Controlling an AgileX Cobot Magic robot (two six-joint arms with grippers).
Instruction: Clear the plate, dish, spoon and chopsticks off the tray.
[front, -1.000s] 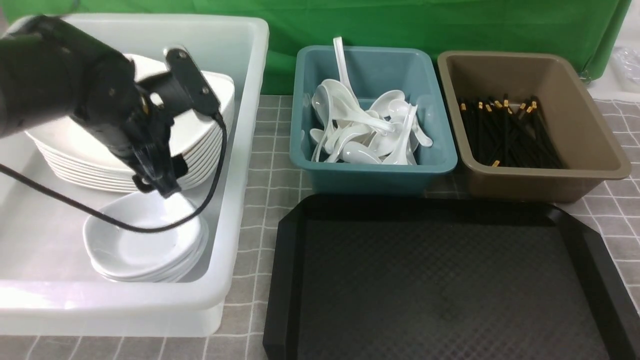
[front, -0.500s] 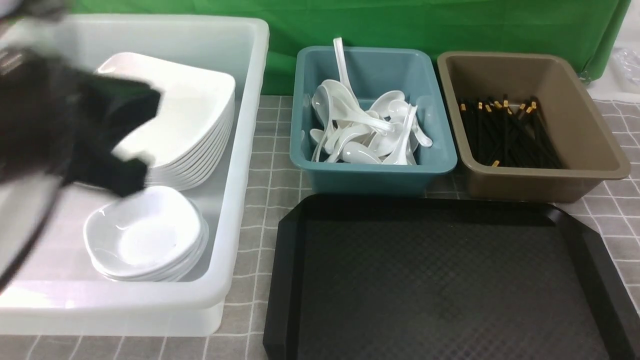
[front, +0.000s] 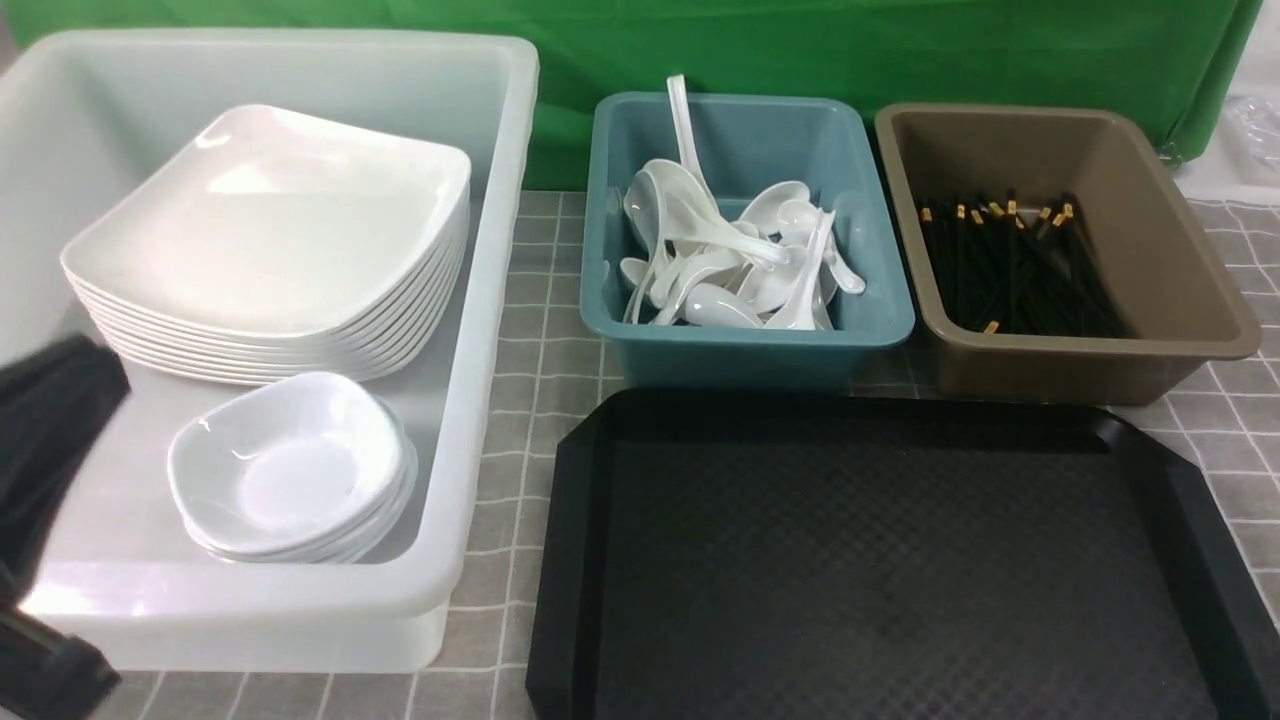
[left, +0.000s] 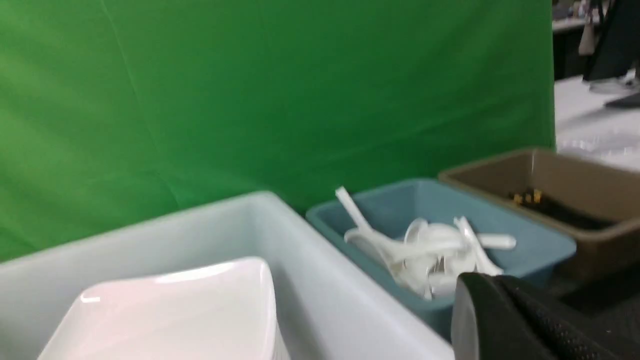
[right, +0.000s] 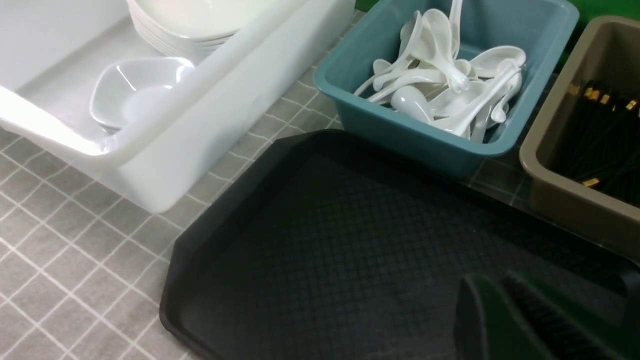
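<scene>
1. You have a bare tray: nothing lies on its textured floor in the front or right wrist views, so the clearing looks done.
2. The plate tops the stack in the white tub, and the dish tops the smaller pile just in front of that stack.
3. The spoon cannot be told from the others heaped in the teal bin; likewise the chopsticks lie among many in the brown tub.
4. Your left gripper shows only as a dark finger edge in its wrist view; its fingers are pressed together and hold nothing.
5. Your right gripper hovers over the tray's near part; its dark, blurred fingers show, and they stand nearly shut. Nothing shows between them.
6. Risk: the left arm is raised beside the white tub's near corner. A careless swing could clip the rim and jolt the plate stack or dish pile.
7. Risk: one long spoon handle sticks above the teal bin's far wall; a low pass could snag it.
</scene>
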